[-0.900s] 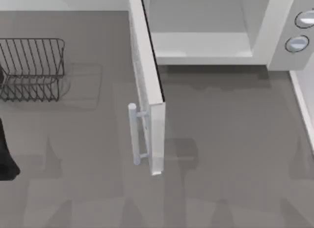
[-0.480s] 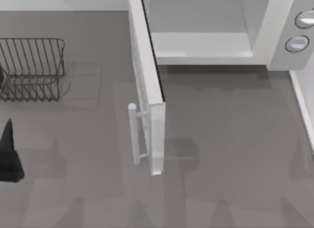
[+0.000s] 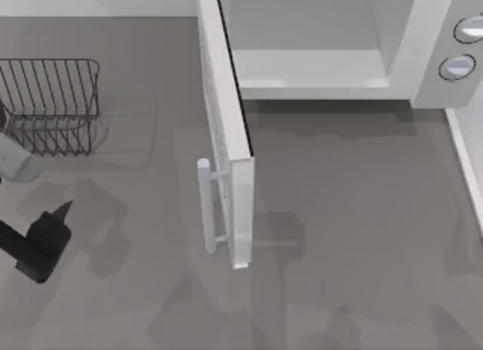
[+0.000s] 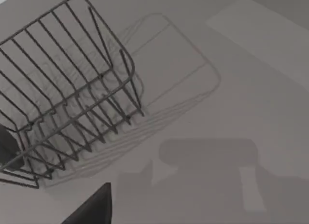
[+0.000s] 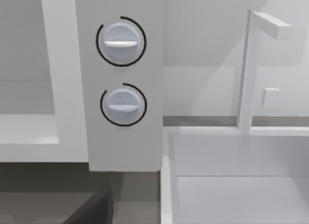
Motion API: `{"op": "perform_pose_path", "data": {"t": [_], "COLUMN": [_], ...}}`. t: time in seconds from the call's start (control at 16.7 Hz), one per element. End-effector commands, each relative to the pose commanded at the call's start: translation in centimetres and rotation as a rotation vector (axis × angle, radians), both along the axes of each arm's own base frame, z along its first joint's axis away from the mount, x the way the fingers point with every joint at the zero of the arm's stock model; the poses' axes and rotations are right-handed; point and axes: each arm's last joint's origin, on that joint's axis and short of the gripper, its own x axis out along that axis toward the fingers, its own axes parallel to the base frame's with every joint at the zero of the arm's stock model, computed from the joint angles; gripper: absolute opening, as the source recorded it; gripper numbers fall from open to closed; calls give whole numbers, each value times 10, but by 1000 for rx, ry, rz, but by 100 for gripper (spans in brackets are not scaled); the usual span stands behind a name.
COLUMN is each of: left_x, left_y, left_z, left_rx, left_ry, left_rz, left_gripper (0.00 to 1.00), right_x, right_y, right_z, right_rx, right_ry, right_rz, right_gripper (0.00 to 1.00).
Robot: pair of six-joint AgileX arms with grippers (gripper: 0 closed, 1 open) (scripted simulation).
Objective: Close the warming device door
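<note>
Grey table [image 3: 339, 252] under soft light; dark wire rack [image 3: 49, 105] far left; pale wall [image 3: 98, 1] behind.

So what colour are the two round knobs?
Light grey-blue knobs, clearest in the right wrist view.

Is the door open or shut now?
Open: the door stands out from the warming device, leaving its pale cavity exposed.
</note>
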Motion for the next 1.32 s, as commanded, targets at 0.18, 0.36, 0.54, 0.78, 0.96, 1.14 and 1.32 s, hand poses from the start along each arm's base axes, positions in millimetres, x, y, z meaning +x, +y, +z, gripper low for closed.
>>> {"op": "perform_pose_path", "data": {"t": [0.18, 0.36, 0.54, 0.78, 0.96, 1.14, 1.32], "left_x": [35, 72, 105, 140, 156, 161, 162], "left_y": [-16, -35, -56, -81, -96, -104, -108], "left_z": [10, 9, 7, 24, 54, 94, 126], "left_rx": [113, 184, 215, 213, 195, 178, 164], "left_ry": [231, 464, 652, 760, 724, 618, 512], "left_rz": [-178, -348, -491, -623, -689, -735, -763], "left_gripper": [100, 100, 100, 100, 100, 100, 100], "right_x": [0, 0, 0, 0, 0, 0, 0], "right_y": [0, 0, 0, 0, 0, 0, 0], "right_z": [0, 0, 0, 0, 0, 0, 0], "right_rx": [0, 0, 0, 0, 0, 0, 0], "right_ry": [0, 0, 0, 0, 0, 0, 0], "right_rz": [0, 0, 0, 0, 0, 0, 0], "right_gripper": [100, 100, 100, 100, 100, 100, 100]}}
